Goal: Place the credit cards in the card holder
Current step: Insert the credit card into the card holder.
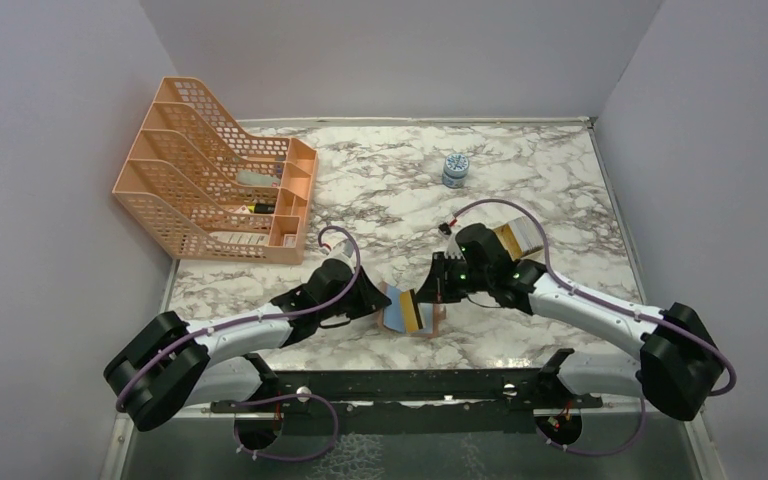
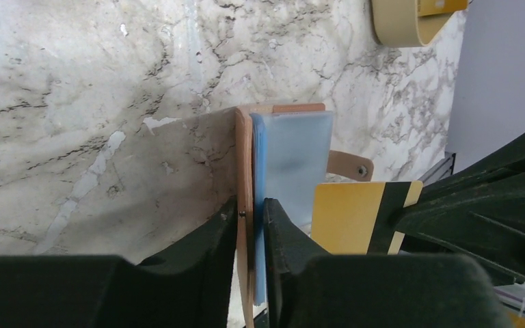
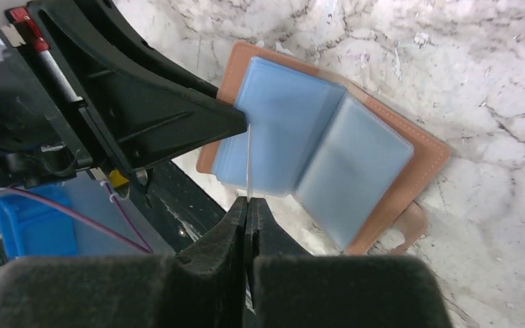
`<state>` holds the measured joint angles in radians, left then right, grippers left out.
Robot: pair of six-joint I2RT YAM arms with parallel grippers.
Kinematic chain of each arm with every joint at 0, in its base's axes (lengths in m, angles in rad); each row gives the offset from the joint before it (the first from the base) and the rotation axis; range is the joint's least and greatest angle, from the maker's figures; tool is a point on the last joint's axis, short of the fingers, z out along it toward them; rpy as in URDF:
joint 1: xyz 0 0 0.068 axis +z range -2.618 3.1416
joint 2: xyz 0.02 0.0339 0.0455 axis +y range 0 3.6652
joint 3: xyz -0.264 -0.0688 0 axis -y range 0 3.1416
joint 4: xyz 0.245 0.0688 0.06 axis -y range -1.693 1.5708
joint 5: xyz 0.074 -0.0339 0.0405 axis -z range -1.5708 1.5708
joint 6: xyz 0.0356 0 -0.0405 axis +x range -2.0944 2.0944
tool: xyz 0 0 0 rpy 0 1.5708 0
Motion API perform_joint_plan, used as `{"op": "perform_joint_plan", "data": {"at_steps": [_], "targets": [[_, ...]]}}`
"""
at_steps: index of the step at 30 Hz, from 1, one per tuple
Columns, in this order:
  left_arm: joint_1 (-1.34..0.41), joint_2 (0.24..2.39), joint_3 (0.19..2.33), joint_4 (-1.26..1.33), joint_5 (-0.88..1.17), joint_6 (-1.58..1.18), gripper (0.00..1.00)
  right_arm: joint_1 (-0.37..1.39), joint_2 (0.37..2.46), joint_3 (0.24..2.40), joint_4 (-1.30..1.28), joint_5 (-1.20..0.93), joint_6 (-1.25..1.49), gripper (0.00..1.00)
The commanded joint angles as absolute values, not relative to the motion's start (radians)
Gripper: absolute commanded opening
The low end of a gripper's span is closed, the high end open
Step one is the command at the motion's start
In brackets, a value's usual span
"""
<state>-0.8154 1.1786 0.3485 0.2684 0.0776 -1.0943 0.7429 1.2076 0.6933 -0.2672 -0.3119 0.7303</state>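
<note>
The tan leather card holder (image 1: 430,322) stands open near the table's front edge, its clear blue sleeves (image 3: 328,147) fanned out. My left gripper (image 1: 378,297) is slightly open around the holder's left cover and a sleeve, which shows in the left wrist view (image 2: 251,208). My right gripper (image 1: 432,295) is shut on a gold credit card with a black stripe (image 2: 352,215). It holds the card edge-on (image 3: 248,160) at the sleeves, with its jaws (image 3: 247,203) pressed together on it. I cannot tell whether the card's tip is inside a sleeve.
A beige oval tray (image 1: 532,240) with more cards lies behind the right arm and shows in the left wrist view (image 2: 396,24). An orange mesh file organiser (image 1: 215,180) stands at the back left. A small jar (image 1: 454,170) stands at the back.
</note>
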Motion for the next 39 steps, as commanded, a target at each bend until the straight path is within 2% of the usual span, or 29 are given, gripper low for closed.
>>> {"op": "perform_joint_plan", "data": {"at_steps": [1,7,19,32,39], "targets": [[-0.815,1.175,0.381,0.183,0.039,-1.04,0.25,0.759,1.237,0.657,-0.156,-0.286,0.784,0.01],[-0.815,1.147,0.393,0.112,0.004,-1.002,0.34,0.759,1.301,0.662,-0.183,-0.247,0.732,0.01],[-0.815,1.11,0.369,0.053,-0.025,-0.968,0.38,0.757,1.343,0.664,-0.168,-0.258,0.731,0.01],[-0.815,1.074,0.327,0.049,-0.029,-0.953,0.12,0.752,1.361,0.625,-0.078,-0.285,0.86,0.01],[-0.815,1.067,0.311,0.046,-0.031,-0.948,0.09,0.728,1.366,0.608,-0.084,-0.25,0.866,0.01]]}}
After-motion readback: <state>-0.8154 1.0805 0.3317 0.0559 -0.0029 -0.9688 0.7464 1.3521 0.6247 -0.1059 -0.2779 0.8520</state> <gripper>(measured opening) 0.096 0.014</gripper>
